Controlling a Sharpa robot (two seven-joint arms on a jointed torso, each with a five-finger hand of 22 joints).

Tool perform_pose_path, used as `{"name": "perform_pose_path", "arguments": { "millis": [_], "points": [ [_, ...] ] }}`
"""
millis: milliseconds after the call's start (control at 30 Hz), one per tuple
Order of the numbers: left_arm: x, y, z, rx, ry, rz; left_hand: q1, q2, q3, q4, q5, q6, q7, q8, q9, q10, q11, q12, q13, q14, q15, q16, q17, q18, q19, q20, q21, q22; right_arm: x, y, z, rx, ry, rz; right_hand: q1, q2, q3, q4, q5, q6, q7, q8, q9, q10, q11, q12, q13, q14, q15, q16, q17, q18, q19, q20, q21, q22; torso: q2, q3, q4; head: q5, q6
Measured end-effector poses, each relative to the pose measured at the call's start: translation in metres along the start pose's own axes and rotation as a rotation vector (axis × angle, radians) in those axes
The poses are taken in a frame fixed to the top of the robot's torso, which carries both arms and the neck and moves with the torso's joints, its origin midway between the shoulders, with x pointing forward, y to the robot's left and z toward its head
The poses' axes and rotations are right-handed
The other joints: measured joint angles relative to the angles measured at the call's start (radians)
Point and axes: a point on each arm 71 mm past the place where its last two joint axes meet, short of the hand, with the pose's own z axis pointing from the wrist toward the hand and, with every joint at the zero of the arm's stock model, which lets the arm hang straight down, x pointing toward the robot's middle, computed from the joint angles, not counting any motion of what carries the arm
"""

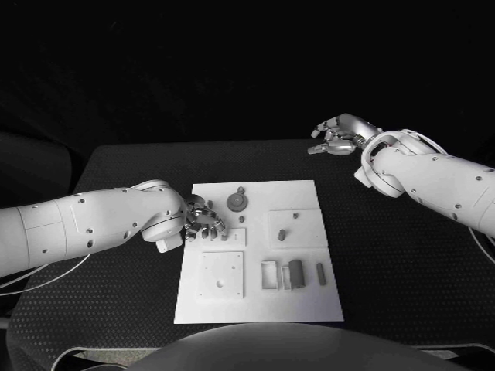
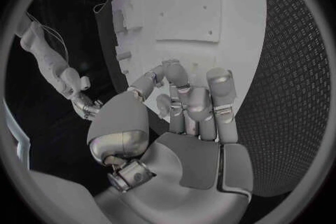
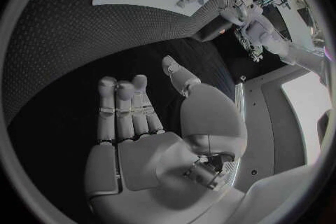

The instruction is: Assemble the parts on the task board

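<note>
Head view, left hand [image 1: 199, 219] fingers curled over task board [image 1: 303, 305] edge, right hand [image 1: 339, 135] spread, well apart.

No text, label, brand, number or sign can be read in any of the views. The white task board [image 1: 259, 309] has plain surfaces with no printing that I can see, and the grey parts on it carry no marks. The white arms and the silver hands also show no readable writing.
</note>
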Motion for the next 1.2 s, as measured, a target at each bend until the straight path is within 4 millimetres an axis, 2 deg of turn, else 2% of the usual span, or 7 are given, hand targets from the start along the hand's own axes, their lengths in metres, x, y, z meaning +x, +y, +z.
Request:
{"name": "perform_pose_path", "arguments": {
  "millis": [267,567,1200],
  "points": [
    [-0.0017,0.0036,-0.0008,-0.002,0.000,-0.010,0.000,0.000,0.000,0.000,-0.001,0.000,0.000,0.000,0.000,0.000,0.000,0.000,0.000,0.000,0.000,0.000,0.000,0.000,0.000,0.000,-0.004,0.000,-0.0001,-0.0003,0.0000,0.001,0.000,0.000,0.000,0.000,0.000,0.000,0.000,0.000,0.000,0.000,0.000,0.000,0.000,0.000,-0.001,0.000,0.000,0.000,0.000,0.000,0.000,0.000,0.000,0.000,0.000,0.0003,-0.0002,0.000,0.000],
    [-0.0031,0.0068,-0.0015,-0.005,-0.001,-0.018,0.000,0.000,0.000,0.000,-0.001,0.000,0.000,0.000,0.000,0.000,0.000,0.000,-0.001,0.000,0.000,0.000,-0.001,0.012,0.000,0.000,-0.004,0.000,-0.0009,-0.0023,-0.0003,0.005,0.000,-0.002,0.000,0.000,0.000,0.000,0.000,0.000,0.000,0.000,0.000,0.000,0.000,0.000,-0.001,0.000,0.000,0.000,0.000,0.000,0.000,0.000,0.000,0.000,0.000,0.0002,0.0004,0.001,0.000],
    [-0.0026,0.0082,-0.0010,-0.006,0.010,-0.041,0.004,-0.004,0.000,0.000,-0.001,0.000,0.000,0.000,0.001,-0.004,0.003,0.000,-0.004,0.000,0.000,0.000,-0.003,0.008,0.000,0.000,-0.004,0.000,-0.0011,-0.0031,-0.0003,0.007,0.000,-0.002,0.000,0.000,0.000,0.000,0.000,0.000,0.000,0.000,-0.001,0.000,0.000,0.000,-0.002,0.000,0.000,0.000,-0.001,0.000,0.000,0.000,0.000,0.000,0.000,0.0001,-0.0002,0.001,0.000]
  ]
}}
